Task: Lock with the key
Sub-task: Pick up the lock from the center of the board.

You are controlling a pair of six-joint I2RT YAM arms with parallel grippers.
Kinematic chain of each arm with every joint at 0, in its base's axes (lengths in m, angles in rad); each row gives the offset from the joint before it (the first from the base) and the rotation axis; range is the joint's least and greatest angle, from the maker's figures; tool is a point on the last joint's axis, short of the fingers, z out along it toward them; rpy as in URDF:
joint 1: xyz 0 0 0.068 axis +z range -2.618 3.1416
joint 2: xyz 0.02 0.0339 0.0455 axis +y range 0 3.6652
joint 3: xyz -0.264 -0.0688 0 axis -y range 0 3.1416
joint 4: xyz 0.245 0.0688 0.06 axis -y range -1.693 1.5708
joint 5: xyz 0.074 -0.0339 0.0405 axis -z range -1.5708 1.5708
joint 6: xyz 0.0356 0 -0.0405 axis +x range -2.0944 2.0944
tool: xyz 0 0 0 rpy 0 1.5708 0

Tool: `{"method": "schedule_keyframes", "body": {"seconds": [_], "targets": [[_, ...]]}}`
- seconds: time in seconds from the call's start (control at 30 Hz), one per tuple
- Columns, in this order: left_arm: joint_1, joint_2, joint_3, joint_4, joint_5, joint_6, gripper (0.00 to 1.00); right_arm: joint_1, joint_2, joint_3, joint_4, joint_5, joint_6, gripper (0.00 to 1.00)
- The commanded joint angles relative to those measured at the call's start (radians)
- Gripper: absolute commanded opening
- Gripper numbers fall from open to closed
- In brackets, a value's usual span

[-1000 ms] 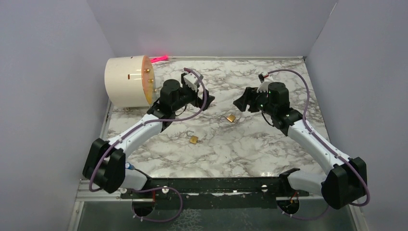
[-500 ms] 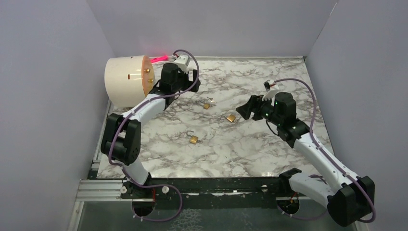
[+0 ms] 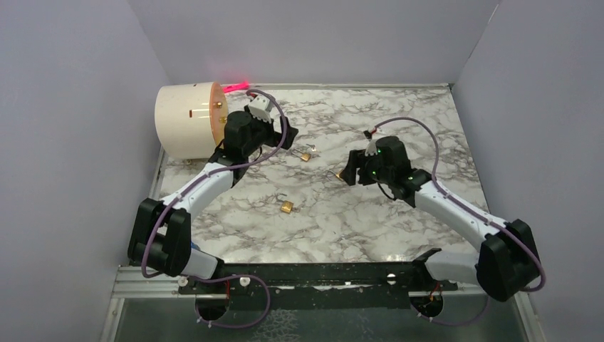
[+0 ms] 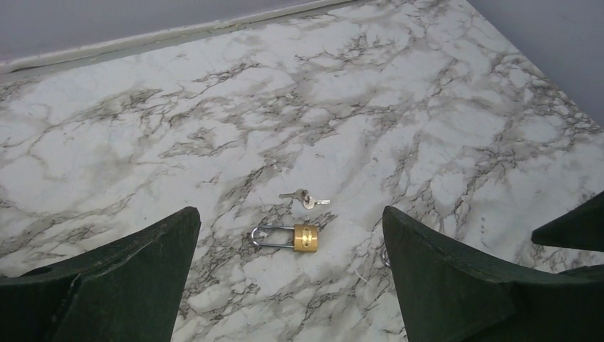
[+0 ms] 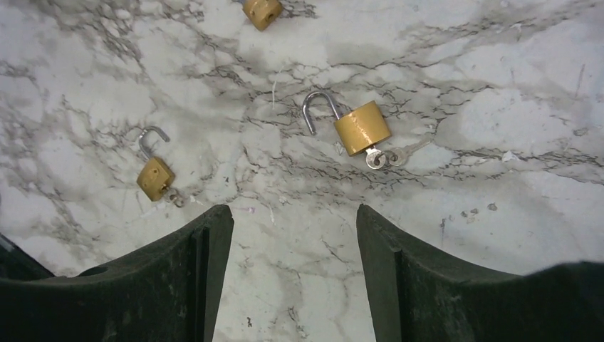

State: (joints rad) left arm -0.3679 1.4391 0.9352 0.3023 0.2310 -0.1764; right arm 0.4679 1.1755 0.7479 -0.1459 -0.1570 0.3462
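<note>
Three small brass padlocks lie on the marble table. One padlock has its shackle swung open and a key in its base; it lies just ahead of my right gripper, which is open and holds nothing. A second padlock lies with loose keys beside it, well below and beyond the wide-open fingers of my left gripper. The third padlock lies nearer the table's front, shackle open. In the top view my right gripper covers most of the first padlock.
A cream drum lies on its side at the back left, its orange face toward my left arm, with a pink object behind it. Grey walls close off the table on the left, back and right.
My left arm pulled back toward the drum, uncovering the padlock and keys, then eased forward again. My right arm moved left and nearer, closing in over the padlock with the key.
</note>
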Motion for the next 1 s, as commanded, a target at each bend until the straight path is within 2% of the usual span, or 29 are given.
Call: {"method": "schedule_keyframes", "body": {"seconds": [0.0,0.1,0.23,0.37,0.57,0.77,0.83,0.97], "targets": [[-0.002,0.027,-0.015,0.125,0.132,0.085,0.98,0.089,0.144,0.09,-0.034,0.153,-0.062,0.68],[-0.002,0.157,0.065,0.048,0.155,0.137,0.98,0.1,0.254,0.131,-0.015,0.153,-0.073,0.68],[-0.002,0.22,0.068,0.101,0.105,0.089,0.98,0.104,0.346,0.189,-0.014,0.199,-0.091,0.68],[-0.006,0.299,0.127,0.05,0.131,0.05,0.98,0.104,0.393,0.206,0.0,0.21,-0.109,0.69],[-0.025,0.279,0.129,0.054,0.196,0.004,0.98,0.104,0.439,0.202,0.034,0.224,-0.164,0.69],[-0.064,0.135,-0.012,0.086,0.247,-0.039,0.98,0.097,0.497,0.218,0.057,0.231,-0.198,0.73],[-0.066,0.097,-0.056,0.125,0.308,-0.062,0.98,0.092,0.51,0.217,0.074,0.21,-0.202,0.74],[-0.067,0.103,-0.069,0.196,0.582,-0.122,0.98,0.089,0.565,0.246,0.087,0.202,-0.22,0.74]]}}
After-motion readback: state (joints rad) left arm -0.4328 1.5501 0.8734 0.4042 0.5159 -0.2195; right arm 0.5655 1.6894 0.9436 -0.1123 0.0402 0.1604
